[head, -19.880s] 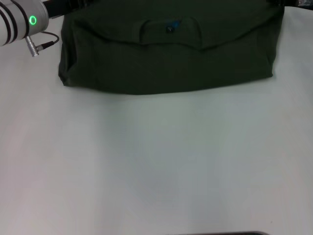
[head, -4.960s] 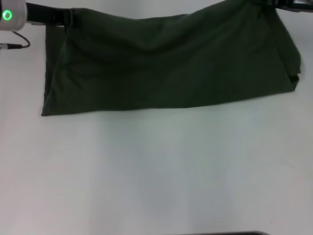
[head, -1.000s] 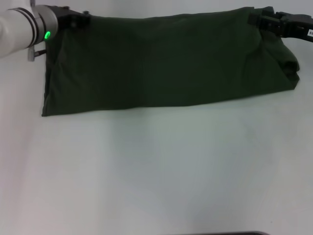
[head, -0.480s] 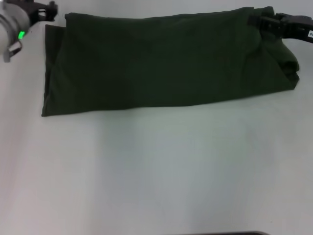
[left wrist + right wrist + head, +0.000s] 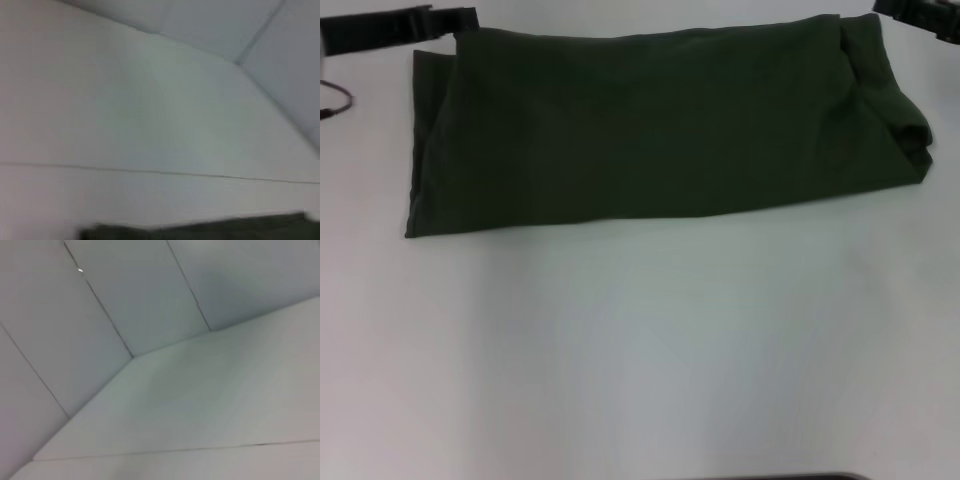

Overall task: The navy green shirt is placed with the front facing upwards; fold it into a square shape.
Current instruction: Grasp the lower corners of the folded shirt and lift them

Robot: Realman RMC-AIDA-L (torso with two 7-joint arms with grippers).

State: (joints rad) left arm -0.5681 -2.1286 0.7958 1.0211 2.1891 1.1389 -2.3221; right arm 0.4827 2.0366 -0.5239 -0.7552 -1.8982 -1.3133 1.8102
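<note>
Fingers of the left gripper point(image 5: 440, 19), upper left, and right gripper point(image 5: 905, 10), upper right: state cannot be told. Folded navy green shirt point(image 5: 660, 125) is laid on the desk point(image 5: 650, 350).

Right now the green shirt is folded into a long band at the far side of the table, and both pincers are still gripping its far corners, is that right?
Not quite. The head view shows the navy green shirt folded into a long band at the far side of the table, but neither pincer grips it: the left pincer and the right pincer sit just off its far corners.

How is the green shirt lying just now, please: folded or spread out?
Folded: the navy green shirt lies as a wide band, no collar or lettering showing.
</note>
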